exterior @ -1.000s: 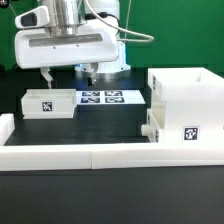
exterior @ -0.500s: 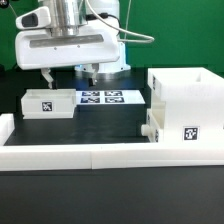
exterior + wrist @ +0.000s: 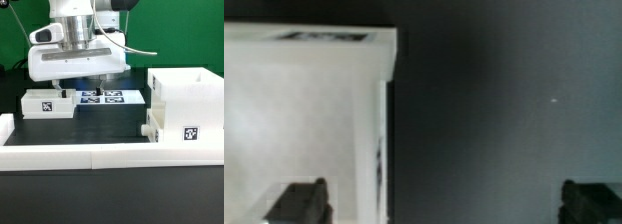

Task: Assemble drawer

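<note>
The tall white housing stands at the exterior view's right, with a tag on its front. A small open-top tray with a tag sits at the left. My gripper hangs open and empty over the tray's side wall and the dark table beside it, its fingers wide apart. In the wrist view the tray fills one side, blurred, with its tag at the far edge. One fingertip is over the tray and the other is over dark table, so the gripper straddles the tray's side wall. A second tray is not clearly visible.
The marker board lies flat between tray and housing. A long low white bar runs across the front. A small white piece sticks out at the housing's lower left. A green backdrop stands behind.
The gripper has come down and shifted toward the exterior view's right, nearer the tray and the marker board. Tray and housing have not moved.
</note>
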`<state>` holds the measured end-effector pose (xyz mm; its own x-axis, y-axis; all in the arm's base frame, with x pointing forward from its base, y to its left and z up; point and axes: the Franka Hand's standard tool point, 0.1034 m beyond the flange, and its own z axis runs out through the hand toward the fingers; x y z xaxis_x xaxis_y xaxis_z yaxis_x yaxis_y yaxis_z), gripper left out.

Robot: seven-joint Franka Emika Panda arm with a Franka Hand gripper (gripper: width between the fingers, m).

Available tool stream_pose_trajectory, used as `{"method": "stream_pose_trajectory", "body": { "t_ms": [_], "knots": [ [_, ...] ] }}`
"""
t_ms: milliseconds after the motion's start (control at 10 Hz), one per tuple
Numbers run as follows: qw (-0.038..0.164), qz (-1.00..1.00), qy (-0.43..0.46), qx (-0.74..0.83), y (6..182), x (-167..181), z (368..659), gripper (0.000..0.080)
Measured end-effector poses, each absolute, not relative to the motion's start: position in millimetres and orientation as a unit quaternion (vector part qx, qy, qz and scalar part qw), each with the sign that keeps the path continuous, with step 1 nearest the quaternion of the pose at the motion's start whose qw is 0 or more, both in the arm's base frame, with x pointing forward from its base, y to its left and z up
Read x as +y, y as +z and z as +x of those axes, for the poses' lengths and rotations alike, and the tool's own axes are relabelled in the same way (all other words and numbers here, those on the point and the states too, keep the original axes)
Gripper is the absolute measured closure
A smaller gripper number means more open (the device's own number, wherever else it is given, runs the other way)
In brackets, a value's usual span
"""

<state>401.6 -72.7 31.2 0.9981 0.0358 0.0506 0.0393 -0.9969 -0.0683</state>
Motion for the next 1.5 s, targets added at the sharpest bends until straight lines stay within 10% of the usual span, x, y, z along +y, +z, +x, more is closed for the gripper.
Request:
{"method": "stream_pose_trajectory", "body": {
  "t_ms": [1500],
  "knots": [
    [0.009,-0.998,-0.042,-0.039,5.0,-95.1,371.5,0.0151]
  ]
}}
